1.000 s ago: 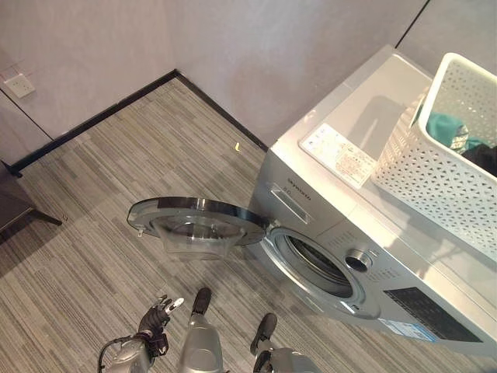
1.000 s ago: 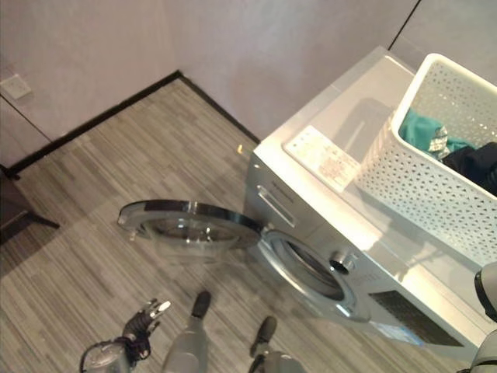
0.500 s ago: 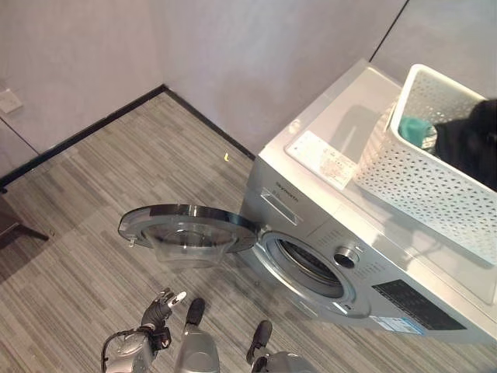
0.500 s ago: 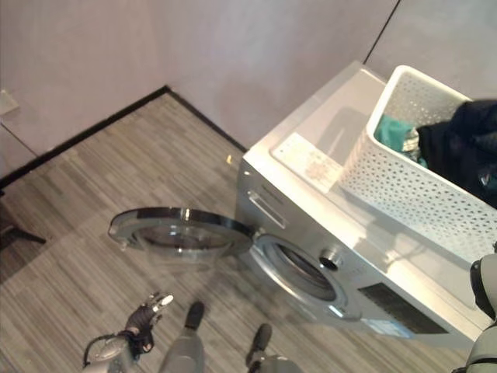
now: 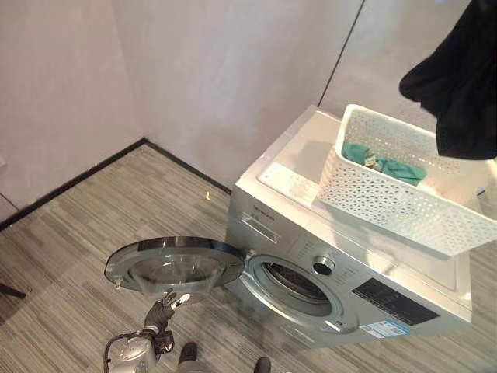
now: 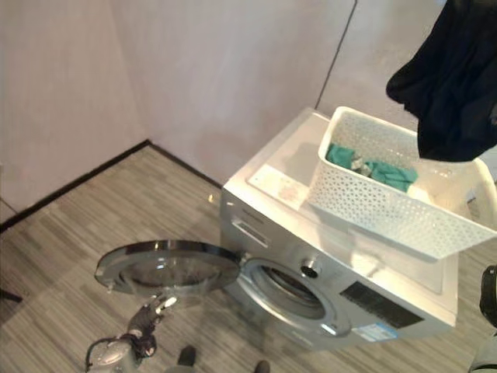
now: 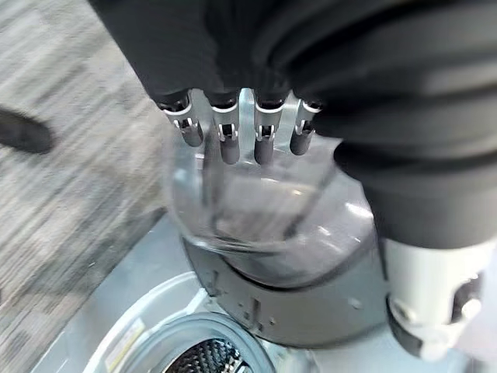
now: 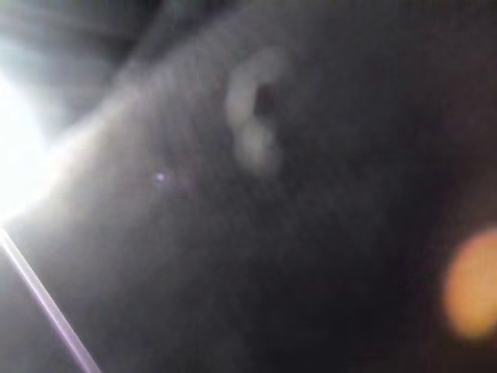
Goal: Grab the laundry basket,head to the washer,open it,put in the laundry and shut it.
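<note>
- Left eye view: silver washer stands with its round door swung wide open.
- White laundry basket sits on the washer's top, teal laundry inside.
- Dark garment hangs in the air above the basket; the right robot hand's fingers are nearly closed, gripping it.
- Left robot hand hangs low near the door, fingers relaxed, empty.

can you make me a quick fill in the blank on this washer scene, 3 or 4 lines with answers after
1. The washer door is swung ____.
2. The white laundry basket sits on ____ of the washer.
3. The dark garment hangs in the air ____ the basket.
4. The cloth left inside the basket is ____ in colour.

Missing words: open; top; above; teal
</note>
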Robot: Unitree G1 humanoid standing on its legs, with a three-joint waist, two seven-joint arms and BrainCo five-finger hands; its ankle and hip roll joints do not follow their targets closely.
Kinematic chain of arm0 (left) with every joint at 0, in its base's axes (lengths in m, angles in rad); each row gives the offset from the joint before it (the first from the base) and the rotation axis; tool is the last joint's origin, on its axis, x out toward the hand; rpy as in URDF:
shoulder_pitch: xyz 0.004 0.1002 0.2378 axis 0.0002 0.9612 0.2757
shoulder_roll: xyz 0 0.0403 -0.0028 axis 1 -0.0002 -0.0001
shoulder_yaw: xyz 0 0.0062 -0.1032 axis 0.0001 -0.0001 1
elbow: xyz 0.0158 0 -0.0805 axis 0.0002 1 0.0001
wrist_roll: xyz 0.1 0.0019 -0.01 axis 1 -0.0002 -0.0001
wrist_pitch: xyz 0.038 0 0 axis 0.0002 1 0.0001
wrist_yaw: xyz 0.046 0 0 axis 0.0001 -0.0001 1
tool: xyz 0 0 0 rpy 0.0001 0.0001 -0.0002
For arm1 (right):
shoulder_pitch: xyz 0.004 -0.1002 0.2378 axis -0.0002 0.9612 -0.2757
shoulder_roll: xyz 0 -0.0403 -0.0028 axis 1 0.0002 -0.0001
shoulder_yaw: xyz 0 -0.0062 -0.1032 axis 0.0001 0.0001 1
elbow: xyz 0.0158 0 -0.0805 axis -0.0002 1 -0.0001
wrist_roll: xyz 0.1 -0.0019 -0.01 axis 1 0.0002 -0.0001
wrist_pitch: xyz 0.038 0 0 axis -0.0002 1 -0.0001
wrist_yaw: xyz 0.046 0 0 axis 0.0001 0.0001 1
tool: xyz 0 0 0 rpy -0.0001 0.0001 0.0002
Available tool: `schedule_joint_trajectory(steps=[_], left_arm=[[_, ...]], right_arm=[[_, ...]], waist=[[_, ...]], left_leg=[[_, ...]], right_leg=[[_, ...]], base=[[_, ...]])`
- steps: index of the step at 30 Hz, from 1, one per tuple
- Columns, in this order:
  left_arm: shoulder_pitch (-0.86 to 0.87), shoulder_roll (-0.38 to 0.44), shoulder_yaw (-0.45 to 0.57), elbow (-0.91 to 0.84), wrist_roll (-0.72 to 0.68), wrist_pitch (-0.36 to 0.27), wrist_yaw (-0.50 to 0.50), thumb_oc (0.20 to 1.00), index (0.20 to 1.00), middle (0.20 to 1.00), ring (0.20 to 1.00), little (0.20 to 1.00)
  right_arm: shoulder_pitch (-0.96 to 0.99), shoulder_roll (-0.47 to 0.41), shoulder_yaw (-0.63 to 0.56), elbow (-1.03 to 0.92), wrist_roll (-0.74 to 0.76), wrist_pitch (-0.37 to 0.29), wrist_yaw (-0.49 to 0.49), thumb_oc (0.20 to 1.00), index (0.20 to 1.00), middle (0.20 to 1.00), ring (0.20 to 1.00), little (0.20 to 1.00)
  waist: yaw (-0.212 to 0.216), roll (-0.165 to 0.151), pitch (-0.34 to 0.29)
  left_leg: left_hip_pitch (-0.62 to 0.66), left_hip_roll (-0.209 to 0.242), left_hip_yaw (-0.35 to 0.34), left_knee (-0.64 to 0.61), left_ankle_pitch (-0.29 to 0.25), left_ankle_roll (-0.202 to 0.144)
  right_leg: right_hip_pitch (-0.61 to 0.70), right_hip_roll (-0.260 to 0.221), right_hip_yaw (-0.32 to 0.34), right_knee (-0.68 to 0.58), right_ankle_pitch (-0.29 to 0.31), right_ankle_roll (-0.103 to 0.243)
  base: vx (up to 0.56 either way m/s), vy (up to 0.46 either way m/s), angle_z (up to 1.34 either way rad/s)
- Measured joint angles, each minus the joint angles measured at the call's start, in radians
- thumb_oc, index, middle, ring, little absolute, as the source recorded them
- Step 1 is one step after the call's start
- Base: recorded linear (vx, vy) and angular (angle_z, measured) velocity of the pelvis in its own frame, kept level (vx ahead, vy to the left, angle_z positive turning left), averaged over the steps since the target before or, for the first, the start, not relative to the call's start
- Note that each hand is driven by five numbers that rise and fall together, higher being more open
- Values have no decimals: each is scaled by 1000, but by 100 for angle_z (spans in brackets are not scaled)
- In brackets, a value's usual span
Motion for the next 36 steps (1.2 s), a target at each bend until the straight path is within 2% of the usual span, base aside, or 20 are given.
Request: schedule_joint_trajectory(steps=[4, 8, 10, 13, 15, 18, 21, 24, 28, 33, 34, 36], left_arm=[[-3, 3, 0, -41, 25, -2, 1, 1000, 1000, 1000, 1000, 1000], [2, 11, 1, -95, 113, -7, 7, 1000, 1000, 1000, 1000, 1000], [10, 18, 6, -126, 158, -6, 15, 1000, 1000, 1000, 1000, 1000], [6, 27, 4, -153, 199, -4, 19, 1000, 1000, 1000, 1000, 1000], [9, 34, 9, -209, 231, -8, 17, 1000, 1000, 1000, 1000, 1000], [11, 45, 15, -279, 275, -10, -7, 1000, 1000, 1000, 1000, 1000], [6, 51, 17, -294, 304, -13, -24, 1000, 1000, 1000, 1000, 1000], [22, 55, 23, -293, 313, -15, -35, 1000, 1000, 1000, 1000, 1000], [36, 52, 21, -287, 336, -19, -49, 1000, 1000, 1000, 1000, 1000], [136, 54, 26, -291, 344, -32, -73, 1000, 1000, 1000, 1000, 1000], [161, 53, 26, -294, 344, -38, -90, 1000, 1000, 1000, 1000, 1000], [171, 54, 25, -303, 344, -41, -96, 1000, 1000, 1000, 1000, 1000]], right_arm=[[12, -7, -9, -56, -15, -7, -31, 200, 200, 200, 200, 200], [183, 6, -160, -275, -78, -16, -58, 200, 200, 200, 200, 200], [301, 41, -244, -425, -98, -27, -60, 200, 200, 200, 200, 200], [443, 77, -290, -563, -126, -41, -38, 200, 200, 200, 200, 200], [569, 154, -361, -704, -129, -57, -20, 200, 200, 200, 200, 200], [713, 214, -448, -855, -126, -81, 41, 200, 200, 200, 200, 200], [804, 220, -511, -934, -114, -105, 103, 200, 200, 200, 200, 200], [907, 236, -570, -1012, -100, -135, 147, 200, 200, 200, 200, 200], [1069, 275, -655, -1072, 12, -169, 241, 200, 200, 200, 200, 200], [1345, 337, -663, -1132, 181, -165, 410, 200, 200, 200, 200, 200], [1387, 340, -638, -1137, 213, -153, 464, 200, 200, 200, 200, 200], [1423, 340, -632, -1141, 245, -150, 497, 200, 200, 200, 200, 200]], waist=[[-8, 12, -9], [-19, 29, -23], [-29, 35, -27], [-54, 40, -30], [-64, 40, -34], [-77, 46, -37], [-107, 49, -39], [-113, 51, -41], [-145, 47, -48], [-176, 50, -51], [-205, 50, -52], [-211, 50, -51]], left_leg=[[18, 1, 16, -2, -1, 2], [34, 1, 31, -3, -5, 7], [38, 1, 48, -3, -6, 8], [50, -1, 58, -3, -8, 10], [51, 0, 73, -4, -9, 12], [55, -1, 99, -4, -12, 15], [66, -3, 110, -6, -14, 15], [68, -3, 116, -10, -22, 9], [71, -8, 154, -9, -25, 16], [103, -13, 222, -10, -42, 25], [107, -16, 237, -10, -48, 27], [114, -17, 251, -10, -49, 27]], right_leg=[[9, 0, 16, 0, 1, 1], [15, 0, 36, -6, -7, 8], [10, 0, 51, -6, -4, 9], [11, 0, 68, 0, 0, 9], [8, -1, 77, 0, 4, 10], [-2, -2, 104, 0, 11, 13], [-4, -5, 120, -5, 11, 17], [-4, -5, 125, -8, 5, 13], [-23, -10, 156, -8, 12, 22], [-28, -13, 217, -8, 20, 35], [-32, -14, 231, -8, 22, 39], [-33, -15, 245, -8, 25, 42]], base=[[-25, 62, -13], [-28, 66, -11], [-29, 44, -17], [-43, 43, -13], [-2, 48, -22], [-34, 41, -23], [-28, 40, -11], [-42, 31, -12], [-35, 36, -24], [-47, 36, -39], [-49, 25, -34], [-28, 12, -24]])
